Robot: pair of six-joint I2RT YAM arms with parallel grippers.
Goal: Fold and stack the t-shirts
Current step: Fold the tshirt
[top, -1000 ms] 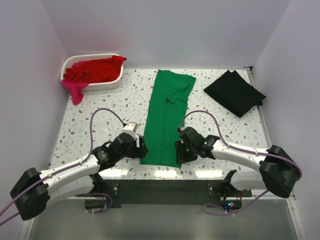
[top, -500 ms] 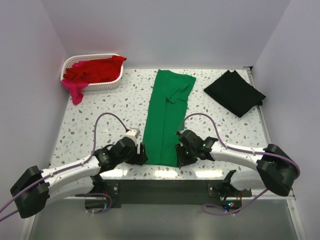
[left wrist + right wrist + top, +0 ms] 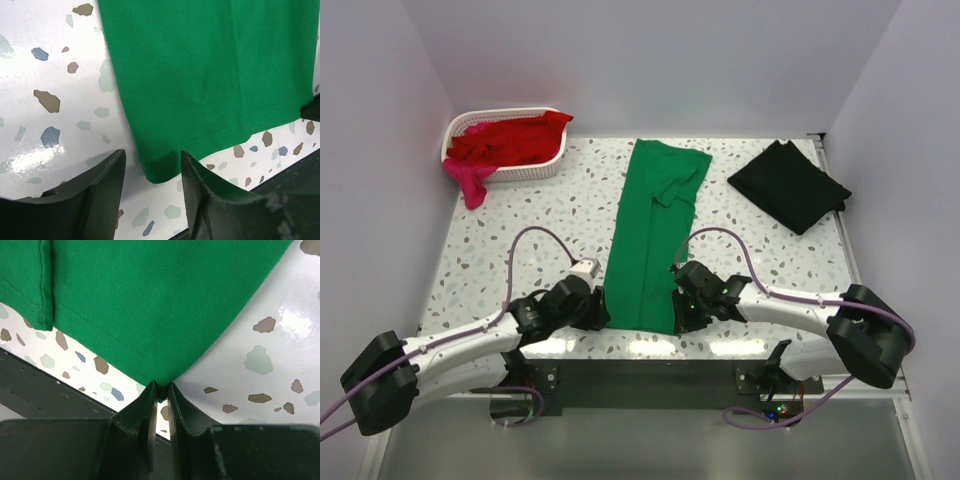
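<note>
Table [image 3: 520, 230]: white speckled top; carries everything listed below.

Green t-shirt [image 3: 650, 230]: folded into a long narrow strip and laid flat down the middle of the table, running from the far edge to the near edge. Its two near corners lie at the grippers.

Black t-shirt [image 3: 788, 185]: folded, flat, at the far right corner, well apart from the green one.

Basket [image 3: 455, 130]: white lattice, far left corner.

Red t-shirt [image 3: 510, 140]: bunched up inside the basket.

Pink t-shirt [image 3: 472, 182]: hangs over the basket's near left rim onto the table.

Left gripper [image 3: 151, 165]: at the green strip's near left corner. The jaws stand apart and released. The hem corner lies flat on the table in the gap between them, and neither finger visibly presses it.

Right gripper [image 3: 161, 390]: at the near right corner. The jaws are clenched on the tip of the green hem, which is pinched and drawn into a point between the fingertips.
</note>
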